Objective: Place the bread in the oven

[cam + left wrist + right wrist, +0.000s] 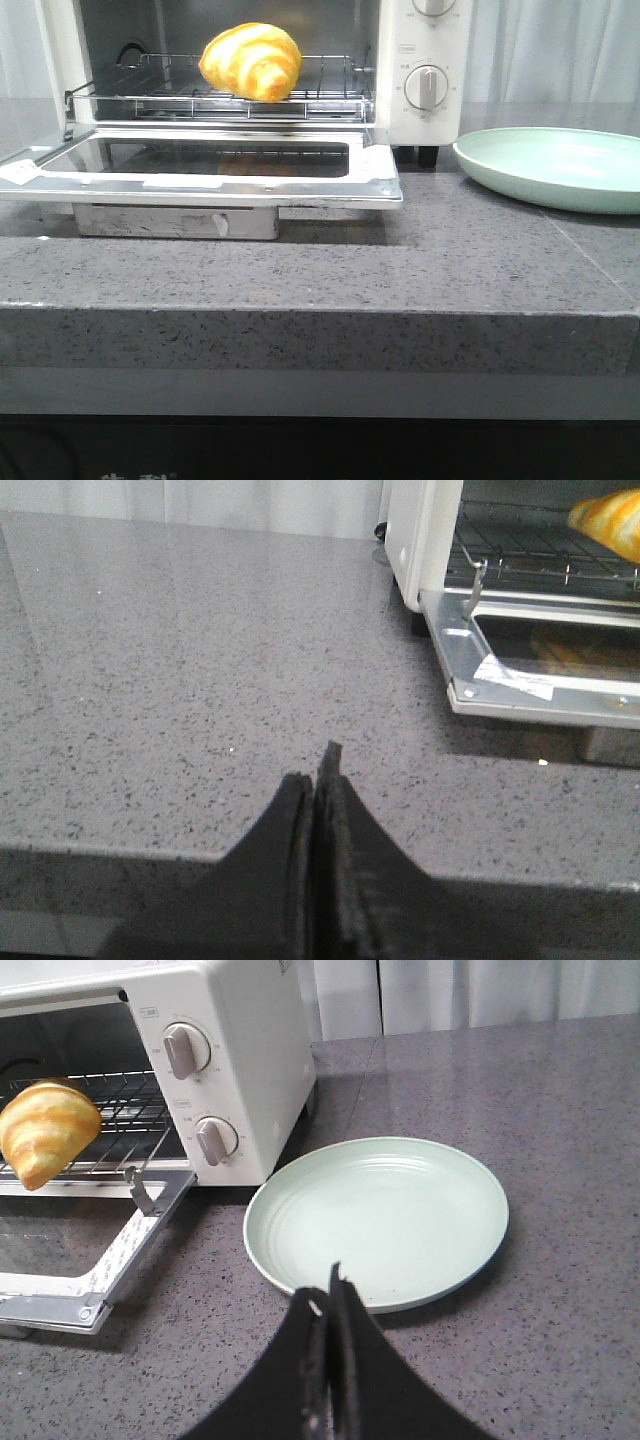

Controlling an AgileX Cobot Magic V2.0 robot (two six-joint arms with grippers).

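Bread (251,61) sits on the rack, upper left of front view, inside oven (432,70), door down. Left gripper (318,780) and right gripper (330,1295) clenched, empty. Next: lift door gently, squarely.

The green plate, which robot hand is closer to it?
Right. The right gripper is shut and hangs short of the near rim of the plate. The left gripper, also shut, is over bare counter on the far side of the oven.
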